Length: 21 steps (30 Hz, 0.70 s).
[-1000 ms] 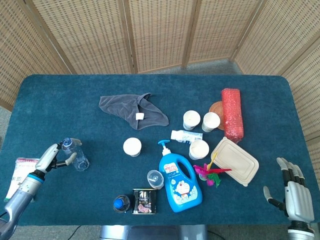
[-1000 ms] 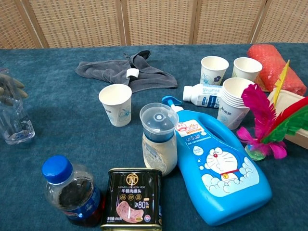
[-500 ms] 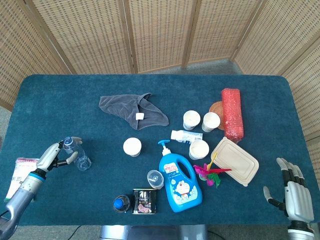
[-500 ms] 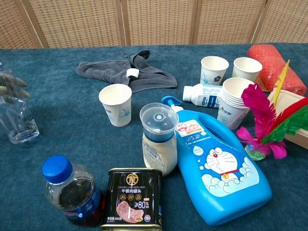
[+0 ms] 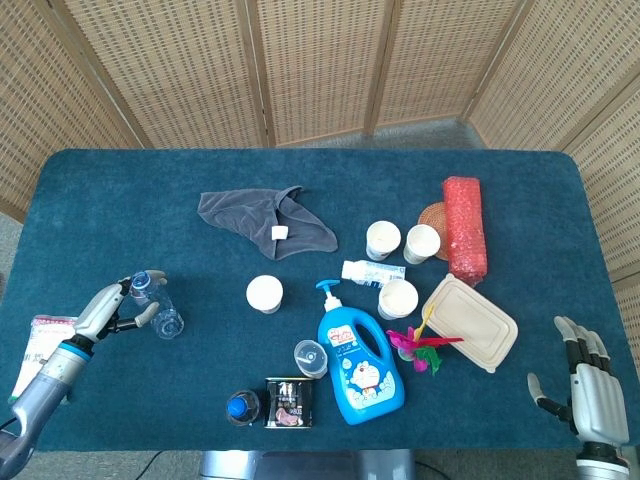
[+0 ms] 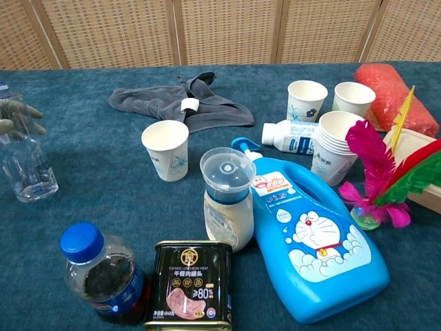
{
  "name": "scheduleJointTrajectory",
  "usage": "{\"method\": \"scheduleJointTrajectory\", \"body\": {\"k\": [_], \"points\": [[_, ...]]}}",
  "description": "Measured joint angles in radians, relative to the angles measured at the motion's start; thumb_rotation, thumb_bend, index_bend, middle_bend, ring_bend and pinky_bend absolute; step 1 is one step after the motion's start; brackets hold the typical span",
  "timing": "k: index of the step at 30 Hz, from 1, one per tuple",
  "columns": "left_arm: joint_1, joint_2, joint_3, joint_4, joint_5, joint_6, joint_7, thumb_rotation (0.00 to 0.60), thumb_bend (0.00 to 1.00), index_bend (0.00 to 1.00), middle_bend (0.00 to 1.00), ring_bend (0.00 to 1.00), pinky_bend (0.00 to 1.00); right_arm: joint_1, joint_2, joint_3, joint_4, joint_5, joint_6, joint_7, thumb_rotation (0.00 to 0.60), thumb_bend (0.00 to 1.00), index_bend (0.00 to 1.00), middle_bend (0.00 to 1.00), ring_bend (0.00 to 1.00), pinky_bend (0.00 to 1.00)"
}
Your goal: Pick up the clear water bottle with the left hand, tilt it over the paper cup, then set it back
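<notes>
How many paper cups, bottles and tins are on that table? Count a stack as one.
Single paper cups: 3
Stacks of paper cups: 1
Bottles: 5, counting the clear water bottle
Tins: 1
Total: 10

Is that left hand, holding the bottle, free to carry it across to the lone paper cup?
Probably yes: the left hand grips the clear water bottle, and only bare cloth lies before the paper cup.

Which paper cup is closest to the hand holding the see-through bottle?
The lone paper cup below the grey cloth. It stands nearest the left hand; the other cups cluster farther right.
</notes>
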Motion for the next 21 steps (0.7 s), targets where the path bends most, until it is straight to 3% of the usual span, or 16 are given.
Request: {"method": "scheduleJointTrajectory", "body": {"k": [10,21], "points": [[-0.009,0.000,-0.002,-0.009,-0.004,-0.014,0.057,0.263,0.43,0.18,0.27,0.19,0.16,0.000,0.001,0.001,0.002,0.001,0.000,0.002,0.600,0.40,0.00,0.03,0.00,0.00],[-0.009,0.001,0.007,-0.012,0.001,-0.015,0.073,0.225,0.43,0.15,0.21,0.13,0.13,-0.002,0.001,0.000,0.004,0.002,0.000,0.004,0.600,0.40,0.00,0.03,0.00,0.00]]}}
